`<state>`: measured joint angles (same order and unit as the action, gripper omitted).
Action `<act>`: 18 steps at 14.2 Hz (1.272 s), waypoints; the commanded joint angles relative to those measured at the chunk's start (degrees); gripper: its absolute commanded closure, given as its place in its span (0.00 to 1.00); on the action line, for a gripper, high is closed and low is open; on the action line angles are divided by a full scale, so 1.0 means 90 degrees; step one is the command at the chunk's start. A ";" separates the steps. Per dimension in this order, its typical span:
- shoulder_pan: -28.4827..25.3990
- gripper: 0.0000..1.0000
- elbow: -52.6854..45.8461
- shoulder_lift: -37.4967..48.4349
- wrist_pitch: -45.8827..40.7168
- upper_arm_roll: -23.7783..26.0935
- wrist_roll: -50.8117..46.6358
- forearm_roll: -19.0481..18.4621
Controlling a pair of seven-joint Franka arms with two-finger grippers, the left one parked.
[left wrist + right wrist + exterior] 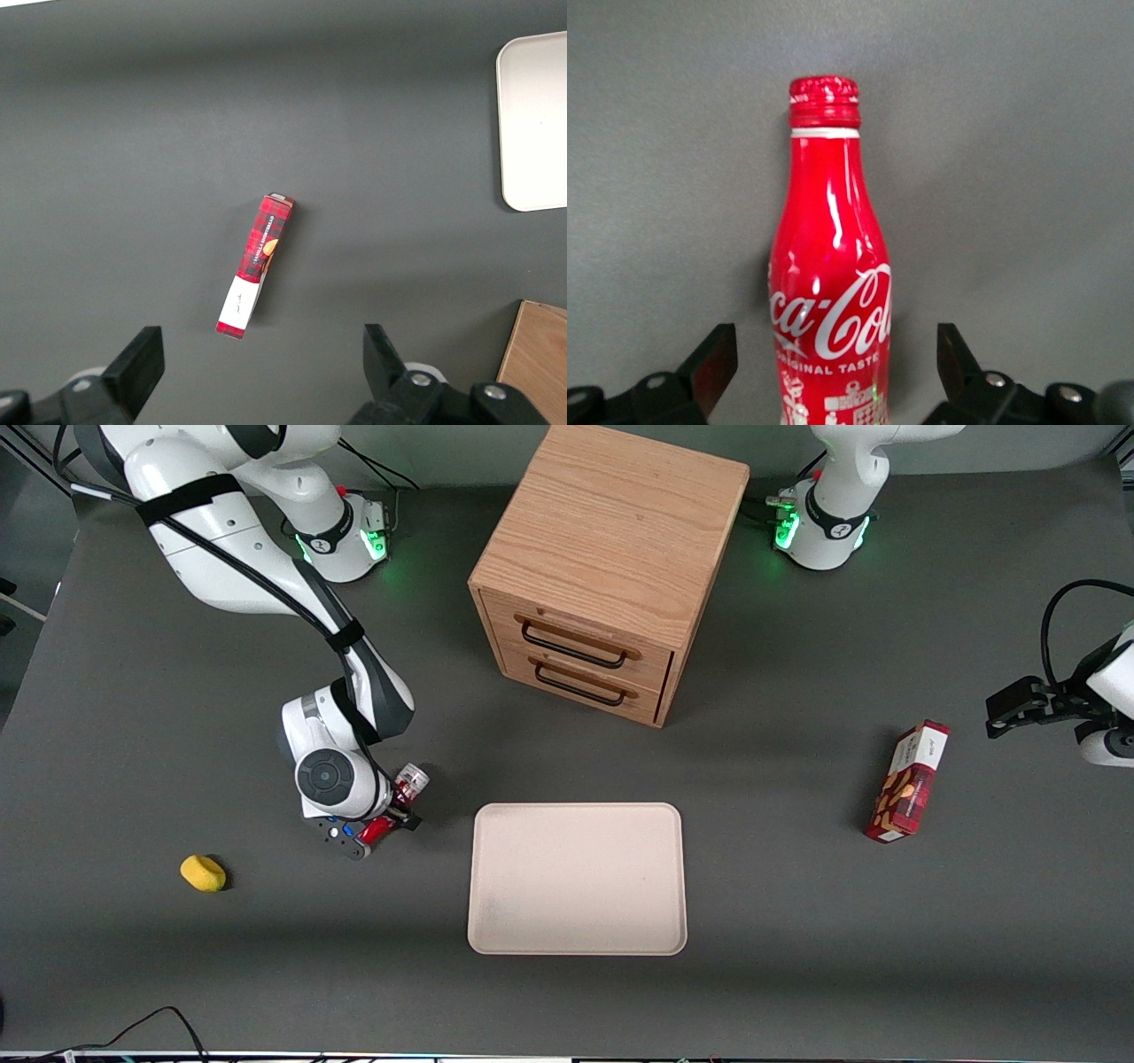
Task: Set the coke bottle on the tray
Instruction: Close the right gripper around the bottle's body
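The tray [577, 879] lies flat, nearest the front camera. At its ten o'clock, apart from it, the coke bottle [396, 803] lies on the table. The gripper [376, 833] is around the bottle, fingers [713, 361] spread wide, not squeezing it.

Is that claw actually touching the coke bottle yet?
Apart. The right wrist view shows the gripper open, grey table visible between each finger and the coke bottle.

The coke bottle [830, 292] reads "Coca-Cola" and "ORIGINAL TASTE".
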<state>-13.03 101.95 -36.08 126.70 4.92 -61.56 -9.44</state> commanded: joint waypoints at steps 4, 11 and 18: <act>-0.0017 0.44 0.0127 0.0073 0.0248 0.0000 -0.0171 -0.0191; 0.0041 1.00 0.0118 0.0189 0.0200 0.0000 -0.0123 -0.0191; 0.0363 1.00 -0.0855 0.1557 -0.2354 0.0175 0.1076 0.0141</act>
<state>-10.96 97.81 -25.75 113.13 5.27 -56.10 -9.33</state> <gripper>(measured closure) 0.458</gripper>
